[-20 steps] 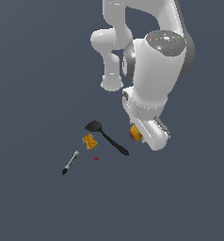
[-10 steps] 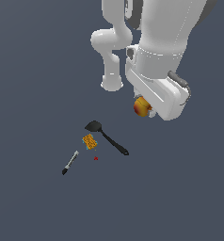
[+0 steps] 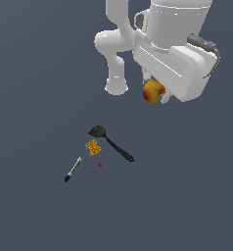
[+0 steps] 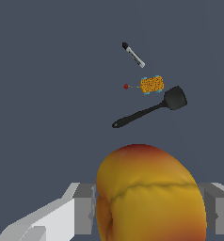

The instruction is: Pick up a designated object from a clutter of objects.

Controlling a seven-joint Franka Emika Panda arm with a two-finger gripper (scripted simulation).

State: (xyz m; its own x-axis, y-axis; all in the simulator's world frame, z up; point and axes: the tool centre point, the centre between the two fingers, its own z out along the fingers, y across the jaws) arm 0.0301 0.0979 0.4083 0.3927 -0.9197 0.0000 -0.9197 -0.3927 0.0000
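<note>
The peach-like ball (image 3: 152, 91), yellow-orange with a red blush, is held high above the floor in my gripper (image 3: 154, 94). In the wrist view the ball (image 4: 149, 195) fills the space between the two grey fingers (image 4: 83, 207), which press on both its sides. On the floor far below lie the rest of the clutter: a black spatula (image 3: 110, 142), an orange-yellow sponge block (image 3: 93, 146) and a thin grey-black marker (image 3: 73, 169). The wrist view shows them too: the spatula (image 4: 151, 109), the sponge (image 4: 152, 84) and the marker (image 4: 133, 55).
A small red dot (image 3: 99, 165) marks the floor beside the sponge; it also shows in the wrist view (image 4: 126, 86). The arm's white base column (image 3: 117, 83) stands behind the clutter. The floor is plain dark grey.
The gripper has risen steadily with the ball in it, from near floor level beside the spatula handle to well above it. The spatula, sponge and marker have not moved.
</note>
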